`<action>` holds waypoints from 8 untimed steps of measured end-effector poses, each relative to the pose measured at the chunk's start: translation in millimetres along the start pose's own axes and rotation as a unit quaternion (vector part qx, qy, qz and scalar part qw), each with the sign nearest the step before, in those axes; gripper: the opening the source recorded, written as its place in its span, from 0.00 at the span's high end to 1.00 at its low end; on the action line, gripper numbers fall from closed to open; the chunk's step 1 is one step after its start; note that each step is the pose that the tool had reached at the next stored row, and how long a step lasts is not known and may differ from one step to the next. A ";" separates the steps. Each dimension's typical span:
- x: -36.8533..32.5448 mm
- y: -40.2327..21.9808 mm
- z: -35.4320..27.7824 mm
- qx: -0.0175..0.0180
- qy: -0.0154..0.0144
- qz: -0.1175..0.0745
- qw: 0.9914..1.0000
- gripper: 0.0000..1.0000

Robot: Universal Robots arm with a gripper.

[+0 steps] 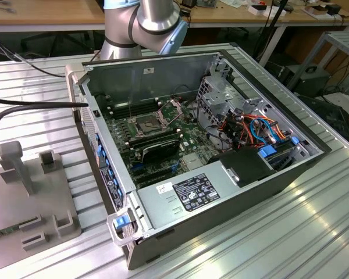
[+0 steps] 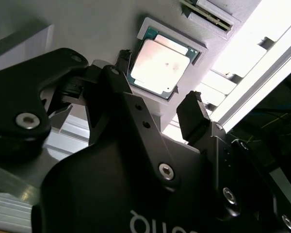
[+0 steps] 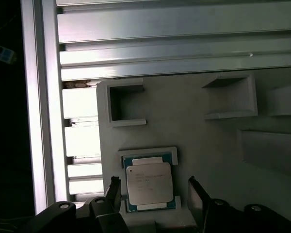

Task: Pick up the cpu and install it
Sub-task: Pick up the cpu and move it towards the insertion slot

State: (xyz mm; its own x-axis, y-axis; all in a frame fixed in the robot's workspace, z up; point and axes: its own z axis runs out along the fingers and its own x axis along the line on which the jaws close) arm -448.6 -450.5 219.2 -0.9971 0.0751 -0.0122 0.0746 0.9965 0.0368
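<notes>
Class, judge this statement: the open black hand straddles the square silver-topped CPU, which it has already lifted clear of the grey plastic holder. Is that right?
Not quite. The square silver-topped CPU lies seated in its framed recess in the grey plastic holder, not lifted clear, as the first wrist view shows. The rest holds: the open black hand straddles it.

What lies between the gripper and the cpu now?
Nothing. In both wrist views the open gripper hangs over the cpu, one finger on either side, with bare space between.
</notes>
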 end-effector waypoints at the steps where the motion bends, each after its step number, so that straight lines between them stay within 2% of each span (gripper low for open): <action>1: 0.0 -0.1 1.6 0.000 0.000 0.000 1.000 0.34; 8: 0.1 -0.3 9.5 0.000 0.000 0.000 1.000 0.34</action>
State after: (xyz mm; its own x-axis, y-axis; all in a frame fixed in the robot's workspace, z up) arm -448.6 -450.5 209.7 -0.9971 0.0751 -0.0122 0.0746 0.9965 0.0367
